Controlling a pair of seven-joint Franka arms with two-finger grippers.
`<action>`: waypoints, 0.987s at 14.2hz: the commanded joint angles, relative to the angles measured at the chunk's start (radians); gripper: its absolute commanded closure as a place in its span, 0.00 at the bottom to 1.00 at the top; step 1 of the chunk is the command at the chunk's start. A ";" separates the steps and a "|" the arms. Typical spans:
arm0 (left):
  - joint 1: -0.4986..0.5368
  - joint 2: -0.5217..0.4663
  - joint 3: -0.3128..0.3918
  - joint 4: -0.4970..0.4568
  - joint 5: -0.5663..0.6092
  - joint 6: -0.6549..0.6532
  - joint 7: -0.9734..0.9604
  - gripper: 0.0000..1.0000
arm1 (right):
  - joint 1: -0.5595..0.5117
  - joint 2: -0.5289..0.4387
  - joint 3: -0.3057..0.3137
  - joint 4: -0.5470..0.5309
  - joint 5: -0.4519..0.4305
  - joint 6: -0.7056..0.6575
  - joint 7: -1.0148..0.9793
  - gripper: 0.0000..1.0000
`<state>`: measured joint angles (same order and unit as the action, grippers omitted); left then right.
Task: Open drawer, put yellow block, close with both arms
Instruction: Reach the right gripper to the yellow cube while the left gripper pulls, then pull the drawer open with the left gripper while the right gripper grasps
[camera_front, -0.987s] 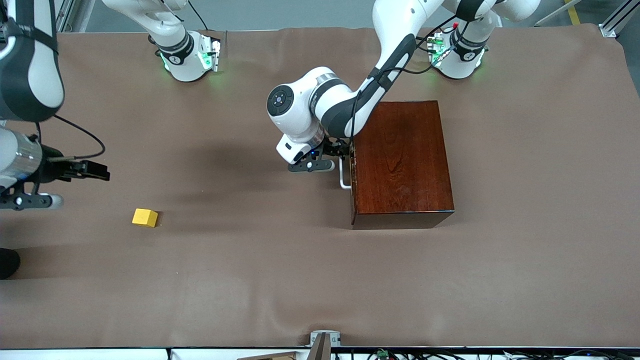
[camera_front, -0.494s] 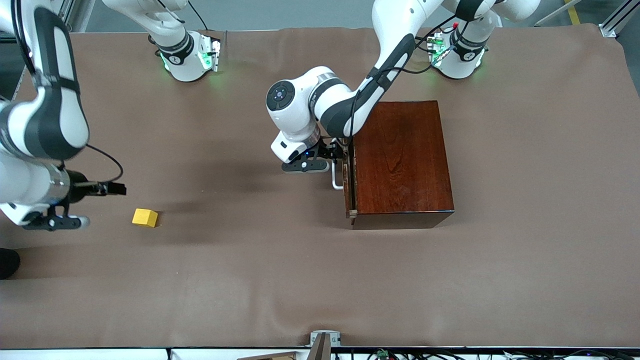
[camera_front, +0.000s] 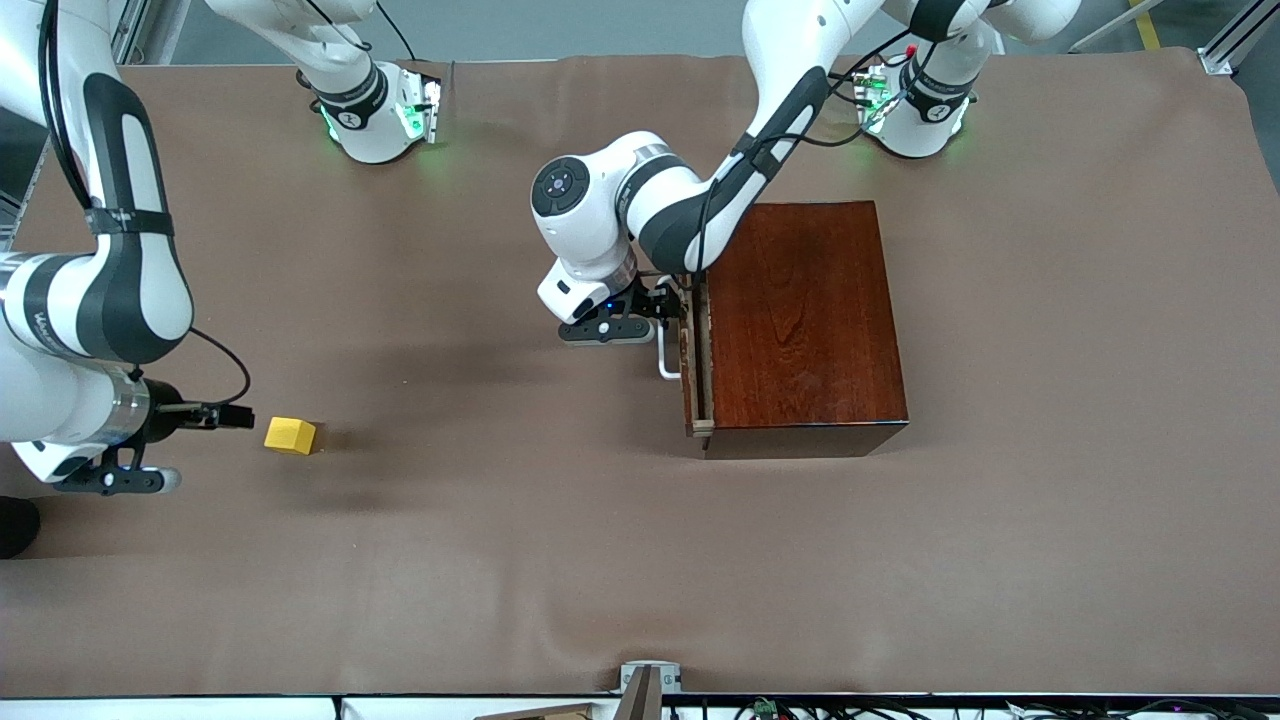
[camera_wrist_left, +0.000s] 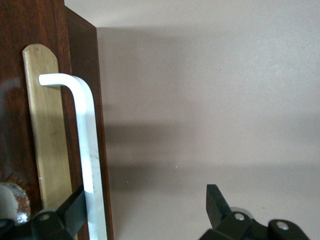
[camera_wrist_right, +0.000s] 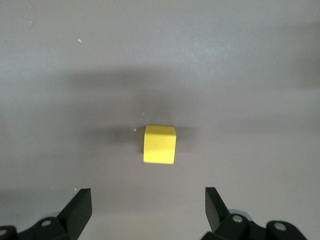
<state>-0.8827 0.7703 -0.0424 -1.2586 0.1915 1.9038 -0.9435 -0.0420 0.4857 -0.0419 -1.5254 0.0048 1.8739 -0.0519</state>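
The dark reddish-brown box (camera_front: 805, 320) stands mid-table toward the left arm's end. Its drawer (camera_front: 690, 375) is pulled out a small way, showing a pale-wood strip. My left gripper (camera_front: 672, 305) is at the white handle (camera_front: 664, 362). In the left wrist view the gripper (camera_wrist_left: 146, 195) is open, with one finger (camera_wrist_left: 75, 207) hooked between the handle bar (camera_wrist_left: 87, 150) and the drawer front. The yellow block (camera_front: 290, 435) lies on the cloth toward the right arm's end. My right gripper (camera_front: 238, 415) is open and well above the table; the block (camera_wrist_right: 160, 144) lies just ahead of the gripper (camera_wrist_right: 147, 194).
A brown cloth (camera_front: 560, 540) covers the table. The two green-lit arm bases (camera_front: 380, 115) (camera_front: 915, 105) stand along the edge farthest from the front camera. A small metal bracket (camera_front: 648, 680) sits at the nearest edge.
The left gripper has drawn the handle toward the right arm's end and the drawer has slid out a little. The right gripper has come down and closer to the yellow block.
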 joint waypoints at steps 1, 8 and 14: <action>-0.019 0.034 -0.013 0.045 -0.003 0.158 -0.008 0.00 | 0.002 0.077 0.013 0.021 0.004 0.060 -0.002 0.00; -0.018 0.035 -0.025 0.045 -0.030 0.216 -0.041 0.00 | -0.004 0.087 0.013 -0.243 0.003 0.430 -0.005 0.00; -0.019 0.035 -0.028 0.045 -0.078 0.274 -0.089 0.00 | -0.022 0.074 0.013 -0.374 0.003 0.573 -0.031 0.00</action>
<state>-0.8900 0.7757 -0.0646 -1.2596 0.1320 2.1327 -1.0049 -0.0411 0.6031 -0.0373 -1.8453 0.0051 2.4179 -0.0560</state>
